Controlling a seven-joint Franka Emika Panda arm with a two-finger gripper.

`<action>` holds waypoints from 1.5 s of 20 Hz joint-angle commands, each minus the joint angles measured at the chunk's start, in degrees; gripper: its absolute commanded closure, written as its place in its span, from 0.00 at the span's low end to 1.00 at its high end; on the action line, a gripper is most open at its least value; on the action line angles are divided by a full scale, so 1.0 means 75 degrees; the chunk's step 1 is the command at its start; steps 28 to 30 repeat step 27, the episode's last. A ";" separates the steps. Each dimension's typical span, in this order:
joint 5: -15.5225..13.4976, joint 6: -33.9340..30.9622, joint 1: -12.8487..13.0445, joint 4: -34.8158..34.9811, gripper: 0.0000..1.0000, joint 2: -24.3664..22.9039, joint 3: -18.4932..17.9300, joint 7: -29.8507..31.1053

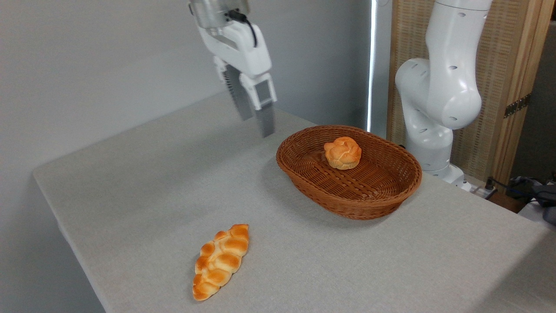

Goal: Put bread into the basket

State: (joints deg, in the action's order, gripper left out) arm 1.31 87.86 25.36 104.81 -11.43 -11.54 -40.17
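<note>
- A table covered in pale grey cloth fills most of the frame, running from the upper middle down to the lower right corner, with a plain grey wall behind it on the left.
- My arm, white and jointed, stands at the upper right of the frame, its base just behind the far right edge of the table, in front of a wooden panel with woven cane.
- The basket, a large oval of brown woven wicker with low sloping sides, sits on the table right of centre.
- My gripper hangs in the upper middle of the frame, pointing down, above the table and to the upper left of the basket, well clear of its rim. My two grey fingers stand fully open with a wide gap between them and nothing held in them.
- A braided golden loaf lies flat on the cloth at the lower middle of the frame, well apart from the basket and from my gripper.
- The bread, a small round orange-golden bun with a knobbly lobed top, rests inside the basket, on its floor toward the far side, touched by nothing else.
</note>
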 commanded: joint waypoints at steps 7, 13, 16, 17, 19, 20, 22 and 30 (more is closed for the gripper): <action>-0.0105 0.1012 -0.0895 -0.0322 0.00 0.0235 0.0097 0.0550; -0.0093 0.1024 -0.2162 -0.0533 0.00 0.0410 0.1246 0.1206; -0.0070 0.1001 -0.2162 -0.0895 0.00 0.0691 0.1304 0.1395; -0.0058 0.1001 -0.2162 -0.0954 0.00 0.0715 0.1293 0.1337; -0.0070 0.1001 -0.2197 -0.1141 0.00 0.0855 0.1281 0.1289; -0.0070 0.1001 -0.2197 -0.1270 0.00 0.0925 0.1270 0.1289; -0.0058 0.1012 -0.2197 -0.1365 0.00 0.1043 0.1269 0.1301; -0.0081 0.1012 -0.2303 -0.1412 0.00 0.1102 0.1281 0.1301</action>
